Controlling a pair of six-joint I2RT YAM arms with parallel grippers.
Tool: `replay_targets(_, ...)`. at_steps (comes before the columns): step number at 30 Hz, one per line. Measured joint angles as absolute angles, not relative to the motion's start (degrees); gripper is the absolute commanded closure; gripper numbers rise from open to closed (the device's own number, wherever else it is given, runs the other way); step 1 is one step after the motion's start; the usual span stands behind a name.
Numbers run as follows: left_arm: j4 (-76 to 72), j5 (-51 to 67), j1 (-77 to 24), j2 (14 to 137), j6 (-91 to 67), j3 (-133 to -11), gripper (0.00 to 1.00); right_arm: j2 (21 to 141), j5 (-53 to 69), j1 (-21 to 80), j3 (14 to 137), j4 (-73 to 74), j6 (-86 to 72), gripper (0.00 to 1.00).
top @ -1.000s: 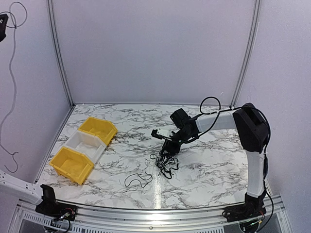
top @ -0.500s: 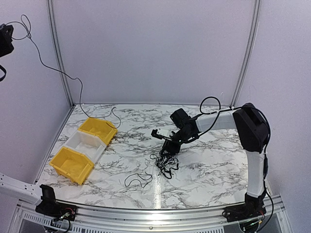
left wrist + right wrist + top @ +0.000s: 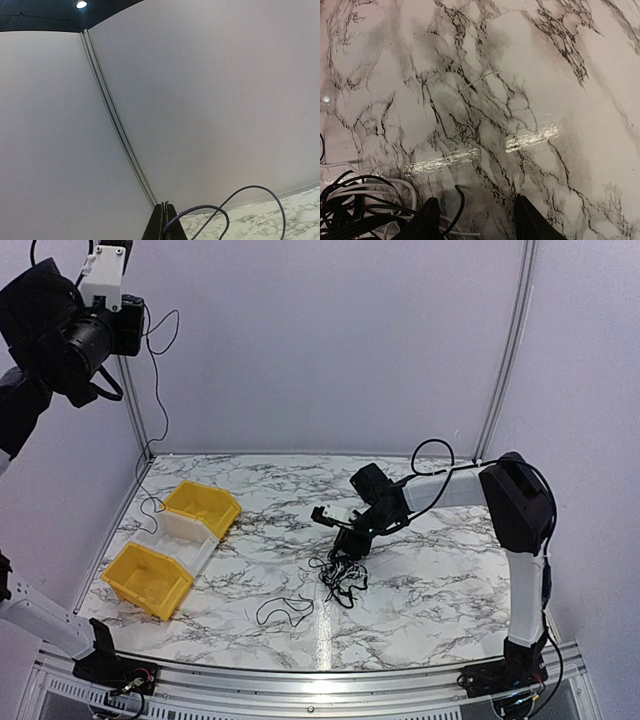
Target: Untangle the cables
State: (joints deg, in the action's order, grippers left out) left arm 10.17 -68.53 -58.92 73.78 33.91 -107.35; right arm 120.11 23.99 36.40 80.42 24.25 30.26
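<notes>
Cables (image 3: 340, 575): thin black and white flexible wires, mostly one knotted clump on the marble-patterned counter (image 3: 450, 590), just beside and below the right claw (image 3: 475, 220).
Right claw state: spread apart, grasping nothing.
Left claw (image 3: 163, 210): clenched on one long black wire (image 3: 163, 415), which hangs down from it.
Done: a separate black loop (image 3: 285, 610) lies well apart from the right claw.
Remaining: the clump looks largely knotted.

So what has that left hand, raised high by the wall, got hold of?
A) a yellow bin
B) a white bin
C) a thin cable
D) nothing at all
C: the left hand is pinched shut on a thin cable, which loops out from its closed tips.
</notes>
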Motion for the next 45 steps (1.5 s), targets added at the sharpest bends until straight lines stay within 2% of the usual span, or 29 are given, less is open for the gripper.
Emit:
replay_targets(12, 16.9, -59.9, -44.8, 81.1, 27.1, -119.2, 1.0, 120.1, 24.1, 36.4, 80.4, 24.3, 30.3, 0.49)
replay_targets(26, 16.6, -45.5, -35.2, 92.2, 20.7, -127.7, 1.0, 120.1, 24.1, 36.4, 80.4, 24.3, 30.2, 0.49)
replay_targets(45, 10.0, -35.8, -31.6, 95.4, 16.0, -132.8, 1.0, 120.5, 23.8, 36.9, 81.1, 25.1, 30.3, 0.5)
